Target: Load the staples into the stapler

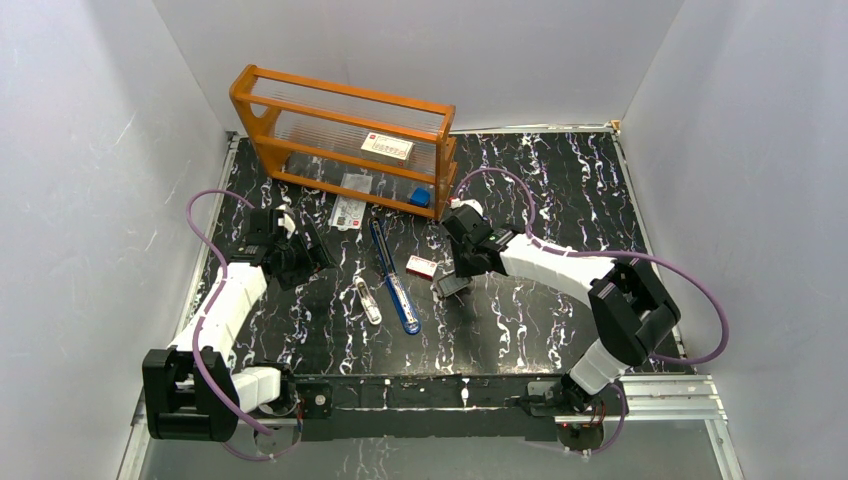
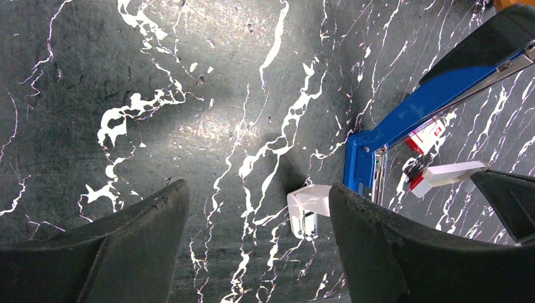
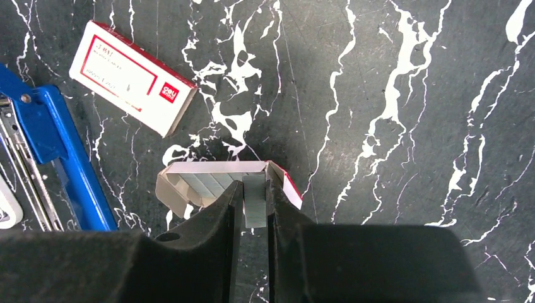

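Observation:
The blue stapler [image 1: 393, 275] lies opened flat at the table's middle; it also shows in the left wrist view [image 2: 429, 101] and the right wrist view [image 3: 60, 158]. A white-and-silver stapler piece [image 1: 368, 300] lies just left of it [image 2: 309, 207]. The pale tray of staples [image 3: 202, 183] sits right of the stapler. My right gripper [image 3: 255, 189] is over the tray [image 1: 452, 287], shut on one silvery staple strip [image 3: 255, 205]. The red-and-white staple box [image 1: 421, 265] lies beside it [image 3: 132, 77]. My left gripper [image 2: 258, 196] is open and empty over bare table, left of the stapler [image 1: 318, 258].
An orange rack [image 1: 300, 140] stands at the back and holds a white label card [image 1: 386, 147]. A small blue object [image 1: 420, 197] lies inside it, and clear plastic packets [image 1: 350, 210] lie in front of it. White walls enclose the black marbled table [image 1: 560, 200].

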`<action>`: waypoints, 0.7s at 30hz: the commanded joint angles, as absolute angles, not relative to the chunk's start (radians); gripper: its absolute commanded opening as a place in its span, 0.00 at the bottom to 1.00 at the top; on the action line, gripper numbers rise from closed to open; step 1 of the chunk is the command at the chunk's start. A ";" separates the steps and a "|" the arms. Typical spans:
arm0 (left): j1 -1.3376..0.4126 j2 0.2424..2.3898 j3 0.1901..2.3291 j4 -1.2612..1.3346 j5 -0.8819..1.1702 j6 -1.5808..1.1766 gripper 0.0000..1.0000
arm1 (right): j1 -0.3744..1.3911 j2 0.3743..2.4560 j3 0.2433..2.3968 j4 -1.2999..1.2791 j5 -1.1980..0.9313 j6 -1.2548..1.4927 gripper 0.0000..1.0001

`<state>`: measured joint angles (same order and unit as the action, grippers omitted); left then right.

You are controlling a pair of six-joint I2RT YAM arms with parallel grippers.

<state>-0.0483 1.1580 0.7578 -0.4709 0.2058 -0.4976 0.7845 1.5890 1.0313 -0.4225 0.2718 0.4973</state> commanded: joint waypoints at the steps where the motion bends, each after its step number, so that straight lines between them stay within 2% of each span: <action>1: -0.043 1.158 0.742 -0.469 0.198 -0.488 0.77 | 0.779 1.555 1.029 -0.429 0.239 0.511 0.26; 21: -0.043 1.156 0.742 -0.468 0.202 -0.489 0.77 | 0.779 1.623 1.098 -0.566 0.143 0.506 0.28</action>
<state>-0.0483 1.1580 0.7452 -0.4706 0.2058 -0.4976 0.7845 1.6329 1.0370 -0.5194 0.1902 0.5163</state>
